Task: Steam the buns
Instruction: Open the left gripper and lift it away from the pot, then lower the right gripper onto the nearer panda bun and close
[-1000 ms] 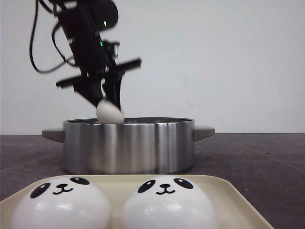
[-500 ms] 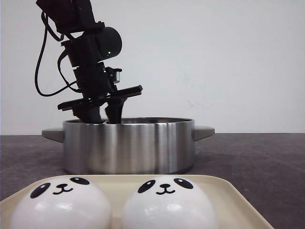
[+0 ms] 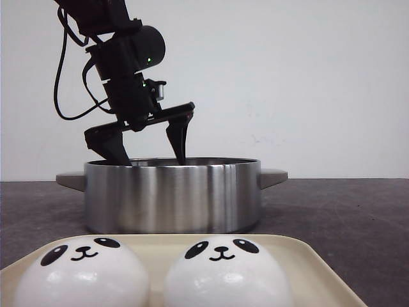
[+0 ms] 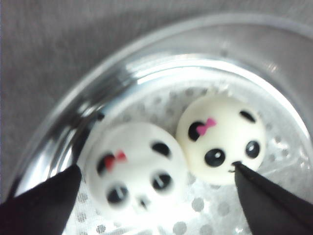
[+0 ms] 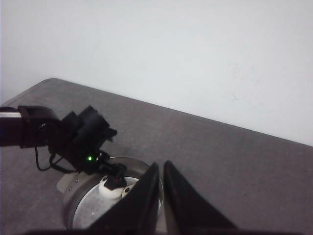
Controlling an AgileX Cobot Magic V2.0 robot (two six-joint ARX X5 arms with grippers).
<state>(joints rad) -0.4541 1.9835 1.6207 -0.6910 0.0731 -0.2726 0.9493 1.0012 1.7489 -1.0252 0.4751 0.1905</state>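
Observation:
Two white panda-faced buns (image 3: 80, 274) (image 3: 223, 272) sit side by side on a cream tray (image 3: 313, 262) at the front. Behind it stands a steel pot (image 3: 172, 195). My left gripper (image 3: 152, 157) hangs open at the pot's rim, fingertips dipping inside. In the left wrist view two more buns with bows lie on the perforated steamer plate (image 4: 215, 215): a blurred one (image 4: 137, 171) between the spread fingers and a sharper one (image 4: 220, 139) beside the far fingertip (image 4: 264, 196). My right gripper (image 5: 161, 164) is shut, empty, high above the table.
The pot has two side handles (image 3: 273, 176) (image 3: 70, 180). Dark grey tabletop (image 3: 345, 217) spreads around pot and tray, with a white wall behind. From the right wrist view the left arm (image 5: 73, 134) reaches over the pot (image 5: 80, 196).
The left gripper carried a bun down into the pot, then opened wide and let it go. The bun is now out of sight behind the pot wall in the front view.

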